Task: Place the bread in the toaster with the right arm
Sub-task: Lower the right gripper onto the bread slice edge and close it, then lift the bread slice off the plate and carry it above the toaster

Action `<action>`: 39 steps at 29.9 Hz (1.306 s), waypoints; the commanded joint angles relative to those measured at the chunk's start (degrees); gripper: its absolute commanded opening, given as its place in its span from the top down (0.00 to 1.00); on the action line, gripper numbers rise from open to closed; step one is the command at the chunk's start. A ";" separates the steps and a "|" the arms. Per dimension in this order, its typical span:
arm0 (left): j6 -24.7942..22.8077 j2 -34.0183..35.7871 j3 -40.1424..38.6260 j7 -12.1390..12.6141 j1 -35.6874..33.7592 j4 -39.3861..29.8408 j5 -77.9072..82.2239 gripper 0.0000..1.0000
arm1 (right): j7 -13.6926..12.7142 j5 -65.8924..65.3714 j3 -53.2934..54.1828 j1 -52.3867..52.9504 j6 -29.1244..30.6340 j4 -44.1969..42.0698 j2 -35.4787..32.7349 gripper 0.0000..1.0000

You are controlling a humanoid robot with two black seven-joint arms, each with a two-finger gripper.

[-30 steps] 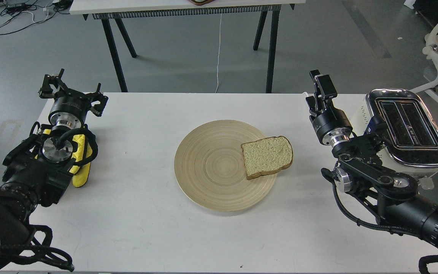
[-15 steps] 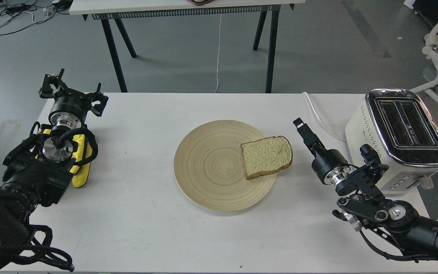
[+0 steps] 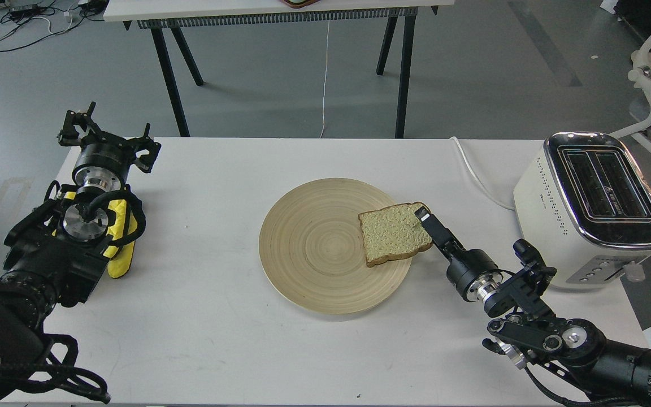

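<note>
The bread (image 3: 390, 234) lies flat on the right side of a round wooden plate (image 3: 314, 249), its right edge hanging over the rim. The toaster (image 3: 551, 203) stands at the table's right edge with both slots empty. My right gripper (image 3: 424, 219) reaches in low from the lower right, with its tip at the slice's right crust. It is seen edge-on, so I cannot tell its two fingers apart or whether it holds the slice. My left gripper (image 3: 109, 135) rests open and empty at the far left of the table.
The toaster's white cord (image 3: 475, 175) runs over the table's back edge, behind my right arm. A yellow thing lies under my left arm. The white table (image 3: 218, 350) carries all of this. A second table (image 3: 246, 8) stands behind.
My right arm has dropped from beside the toaster and swung left and toward me. Its gripper went from high at the back to the bread's right edge. Bread, plate, toaster and left arm have not moved.
</note>
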 commanded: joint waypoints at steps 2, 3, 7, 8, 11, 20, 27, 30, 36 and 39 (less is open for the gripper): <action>0.00 0.00 0.00 0.00 0.00 0.00 -0.03 0.00 | -0.01 0.00 -0.02 -0.16 0.01 0.13 0.69 0.34; 0.00 0.00 0.00 0.00 0.00 0.00 0.05 0.00 | -0.01 0.00 -0.02 -0.16 0.01 0.21 0.69 0.40; 0.00 0.00 0.00 0.00 0.00 0.00 0.05 0.00 | -0.01 0.00 0.06 -0.16 0.01 0.21 0.78 0.57; 0.00 0.00 0.00 0.00 0.00 0.00 -0.03 0.00 | -0.01 0.00 0.06 -0.16 0.01 0.21 0.69 0.60; 0.00 0.00 0.00 0.00 0.00 0.00 -0.04 0.00 | -0.01 0.00 0.06 -0.08 0.01 0.21 0.69 0.72; 0.00 0.00 0.00 0.00 0.00 0.00 -0.04 0.00 | -0.01 0.17 1.55 -0.08 0.01 0.83 0.08 1.00; 0.00 0.00 0.00 0.00 0.00 0.00 -0.04 0.00 | -0.01 0.17 12.53 0.45 0.01 13.02 -10.27 1.00; 0.00 0.00 0.00 0.00 0.00 0.00 -0.04 0.00 | -0.01 0.17 16.93 0.89 0.01 19.53 -19.75 1.00; 0.00 0.00 0.00 0.00 0.00 0.00 -0.04 0.00 | -0.01 0.00 20.46 1.07 0.01 25.17 -37.42 1.00; 0.00 0.00 0.00 0.00 0.00 0.00 -0.04 0.00 | -0.01 -0.35 19.93 0.80 0.01 25.00 -43.67 1.00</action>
